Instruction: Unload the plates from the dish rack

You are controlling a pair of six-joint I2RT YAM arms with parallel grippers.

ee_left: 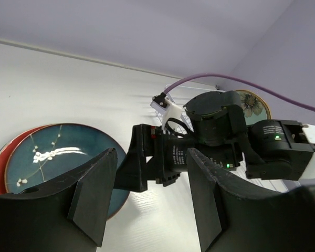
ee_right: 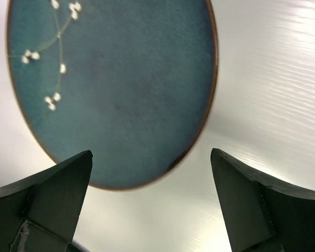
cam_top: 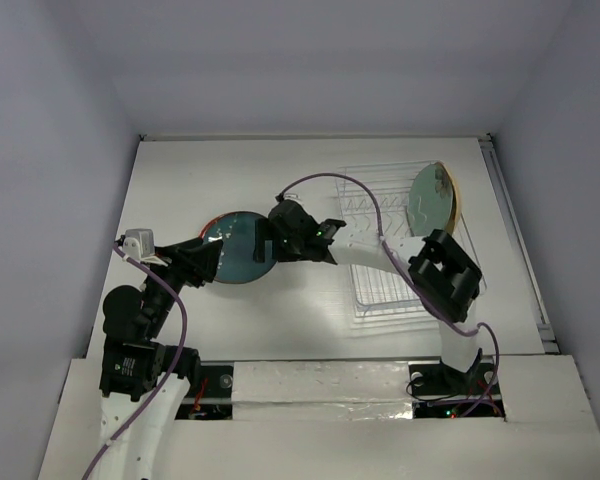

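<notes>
The dark teal plate (cam_top: 235,247) lies flat on the table on top of a stack. A red plate (ee_left: 0,157) and a blue-and-white rim show under it in the left wrist view. The dish rack (cam_top: 380,290) stands at the right and holds the mint green plate (cam_top: 430,195) and the tan plate (cam_top: 456,205) upright at its far end. My right gripper (cam_top: 264,246) is open and empty just above the teal plate's (ee_right: 110,89) right edge. My left gripper (cam_top: 218,260) is open and empty at the plate's near left side, facing the right wrist (ee_left: 220,142).
The stack sits left of the rack on the white table (cam_top: 280,180). A purple cable (cam_top: 330,180) loops over the rack's left side. The right arm's elbow (cam_top: 445,275) hangs over the rack's near end. Walls enclose the table on three sides.
</notes>
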